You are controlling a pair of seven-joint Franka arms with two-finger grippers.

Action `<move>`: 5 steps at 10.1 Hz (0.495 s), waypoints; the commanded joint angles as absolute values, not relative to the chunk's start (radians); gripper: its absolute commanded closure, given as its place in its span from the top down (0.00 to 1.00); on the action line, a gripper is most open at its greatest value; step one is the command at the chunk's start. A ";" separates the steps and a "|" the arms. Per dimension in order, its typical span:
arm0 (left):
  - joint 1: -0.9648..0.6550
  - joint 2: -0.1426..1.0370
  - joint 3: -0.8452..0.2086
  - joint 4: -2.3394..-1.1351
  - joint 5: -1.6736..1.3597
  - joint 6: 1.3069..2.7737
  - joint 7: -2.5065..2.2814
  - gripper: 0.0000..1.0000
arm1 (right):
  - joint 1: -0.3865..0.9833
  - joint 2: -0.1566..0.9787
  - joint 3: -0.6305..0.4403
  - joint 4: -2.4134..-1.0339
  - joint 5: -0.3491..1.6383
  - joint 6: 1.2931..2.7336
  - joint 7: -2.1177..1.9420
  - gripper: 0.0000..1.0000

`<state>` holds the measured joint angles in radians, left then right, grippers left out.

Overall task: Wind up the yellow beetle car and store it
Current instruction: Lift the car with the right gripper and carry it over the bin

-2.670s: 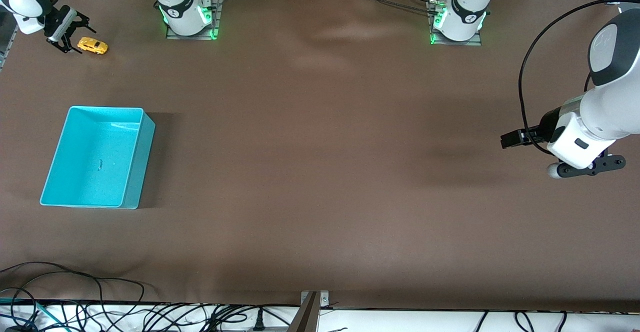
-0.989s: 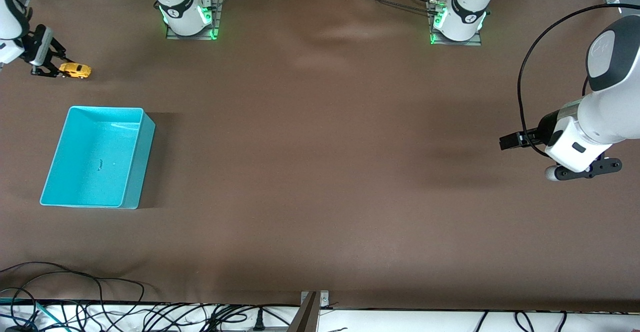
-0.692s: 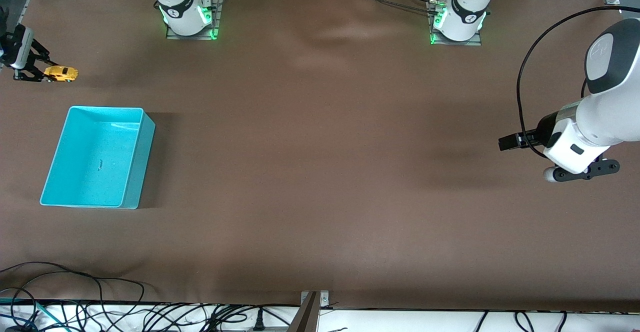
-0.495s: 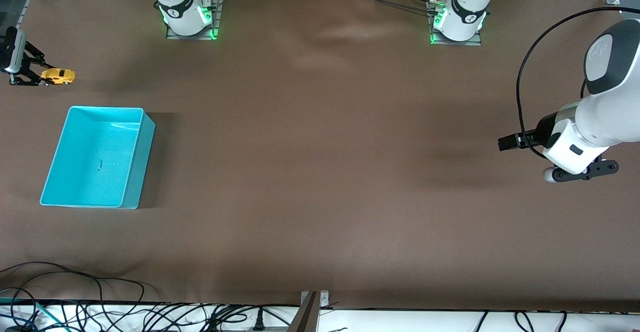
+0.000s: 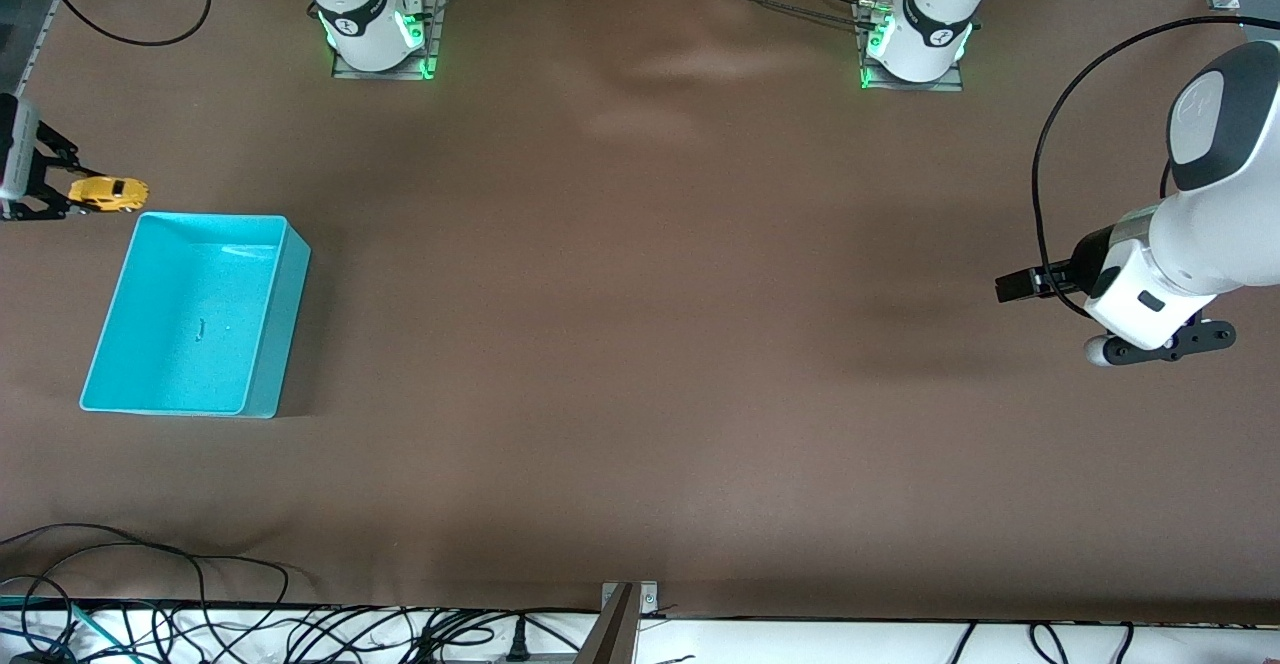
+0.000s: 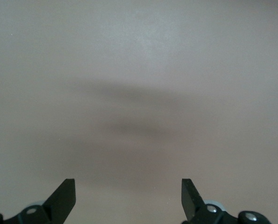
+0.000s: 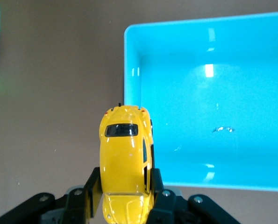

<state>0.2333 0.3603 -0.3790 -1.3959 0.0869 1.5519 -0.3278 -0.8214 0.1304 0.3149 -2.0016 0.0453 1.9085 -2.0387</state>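
The storing step looks in hand: the right gripper (image 5: 52,194) is clamped on the one yellow car (image 5: 108,193), carried just off the single turquoise bin (image 5: 292,254), toward its rim farther from the front camera. Next it should move over the bin and release. The left gripper (image 5: 1165,346) waits over bare table with its jaws spread wide.

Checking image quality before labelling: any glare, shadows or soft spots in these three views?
Front view: even light, green glow at both bases, a soft shadow on the table near the waiting open left gripper.
Left wrist view: bare table, blurry double shadow.
Right wrist view: sharp; glare spots on the turquoise bin; the yellow beetle car sits in the shut right gripper, beside the bin.
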 commanded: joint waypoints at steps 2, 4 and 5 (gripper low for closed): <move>0.233 0.359 -0.376 -1.388 0.075 1.552 -0.314 1.00 | -0.758 0.219 0.313 -1.979 0.097 1.983 -1.980 0.00; 0.233 0.360 -0.376 -1.388 0.075 1.552 -0.314 1.00 | -0.743 0.293 0.313 -1.936 0.094 2.022 -1.979 0.00; 0.235 0.360 -0.376 -1.390 0.077 1.552 -0.314 1.00 | -0.735 0.316 0.313 -1.930 0.091 2.034 -1.979 0.00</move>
<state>0.2334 0.3606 -0.3789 -1.3959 0.0869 1.5519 -0.3278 -0.7478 0.2616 0.3180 -1.9857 0.0764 2.0349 -1.9852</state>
